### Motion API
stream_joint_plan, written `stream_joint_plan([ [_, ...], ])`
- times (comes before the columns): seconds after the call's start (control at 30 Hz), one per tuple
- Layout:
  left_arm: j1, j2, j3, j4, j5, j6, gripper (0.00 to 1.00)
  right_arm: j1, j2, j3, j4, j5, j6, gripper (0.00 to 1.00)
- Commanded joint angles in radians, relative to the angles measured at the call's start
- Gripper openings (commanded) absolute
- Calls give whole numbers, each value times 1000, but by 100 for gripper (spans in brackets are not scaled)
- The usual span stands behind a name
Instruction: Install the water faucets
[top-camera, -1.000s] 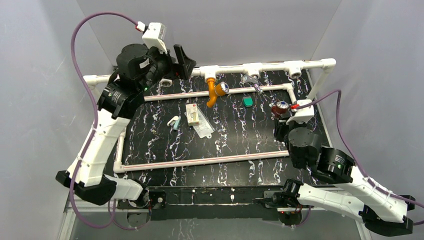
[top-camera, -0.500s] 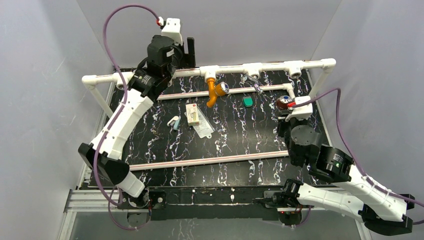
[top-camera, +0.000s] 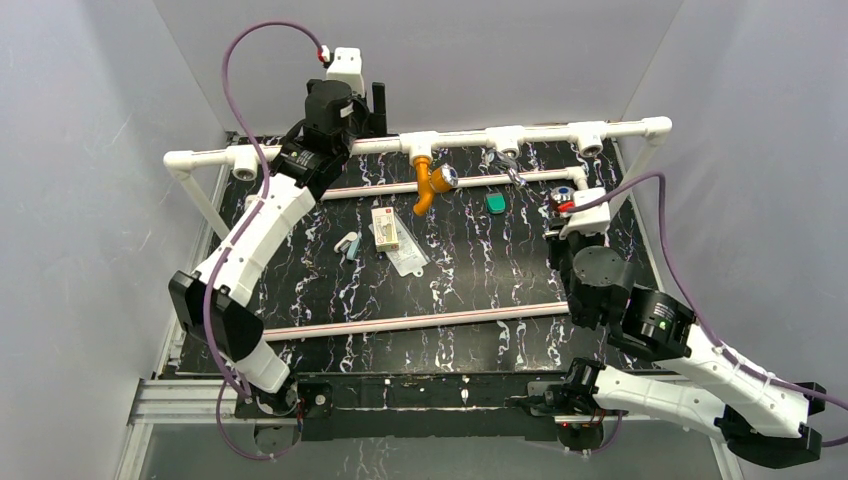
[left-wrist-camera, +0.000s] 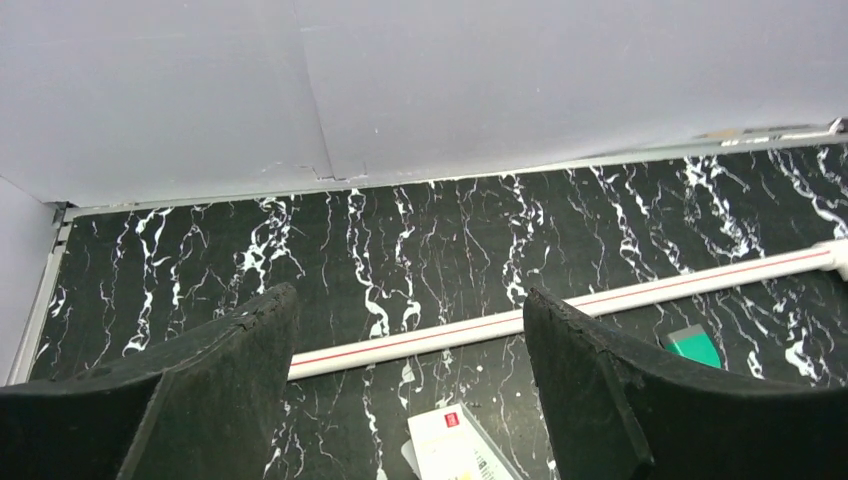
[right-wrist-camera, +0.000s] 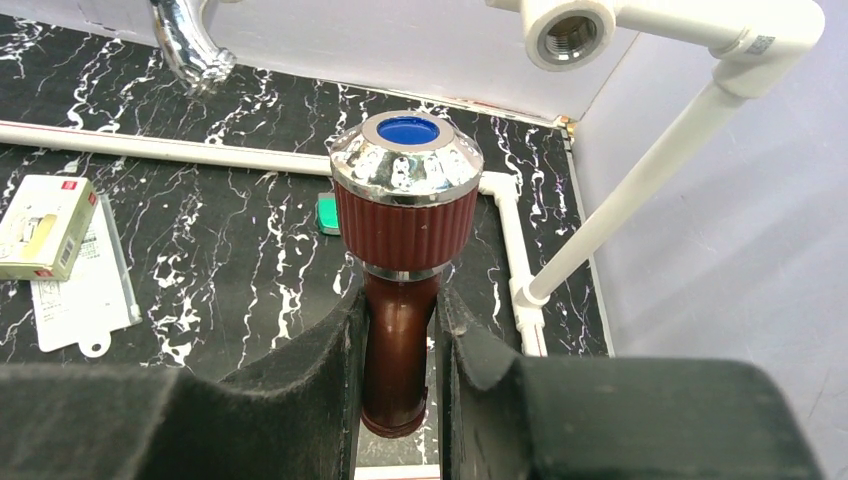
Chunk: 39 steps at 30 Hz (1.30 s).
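The orange faucet (top-camera: 428, 185) hangs from a white tee on the back pipe (top-camera: 540, 133), its knob to the right. My right gripper (top-camera: 562, 207) is shut on the dark reddish-brown faucet (right-wrist-camera: 405, 250). It holds the spout upright between its fingers (right-wrist-camera: 330, 370), with the silver-blue knob on top. It sits at the right of the frame, below an open tee socket (right-wrist-camera: 566, 30). My left gripper (top-camera: 375, 105) is open and empty, raised at the back above the pipe. Its fingers (left-wrist-camera: 240, 350) frame the inner pipe.
A white pipe frame (top-camera: 400, 325) edges the black marbled board. A chrome spout (top-camera: 505, 163) hangs from the second tee from the right. A green block (top-camera: 495, 203), a small box (top-camera: 384, 228) on a plastic sleeve, and a small white clip (top-camera: 346, 243) lie on the board.
My left arm has come down lower above the back pipe. My right gripper has carried the brown faucet a little farther back.
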Motion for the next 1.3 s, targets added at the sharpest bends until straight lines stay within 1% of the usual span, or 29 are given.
stream_joint_plan([
  [0.0,9,-51,-89,24,-41,-2,80,4,26,19,79,-8,-29,1],
  [0.3,18,-59,-220,45,-84,-20,80,-14,73,43,80,-34,-34,1],
  [0.43,23,-61,-255,58,-77,-28,80,-51,105,40,88,-80,-34,1],
  [0.47,23,-61,-258,61,-75,-28,80,-74,119,39,86,-101,-30,1],
  [0.53,24,-59,-264,61,-72,-28,80,-161,146,25,88,-175,-18,1],
  [0.67,26,-60,-276,67,-69,-25,80,-437,176,12,84,-442,22,1],
  [0.73,27,-65,-284,70,-68,-22,80,-529,178,10,79,-543,55,1],
  [0.8,28,-68,-293,76,-65,-20,80,-566,171,-6,83,-600,72,1],
  [0.9,28,-72,-309,86,-69,-11,80,-579,153,-24,61,-637,117,1],
  [1.0,29,-71,-321,96,-67,-7,80,-591,124,-59,50,-643,151,1],
  [1.17,29,-58,-318,91,-51,-8,80,-643,82,-116,43,-664,207,1],
  [1.27,30,-56,-330,90,-46,-11,80,-666,37,-139,76,-658,220,1],
])
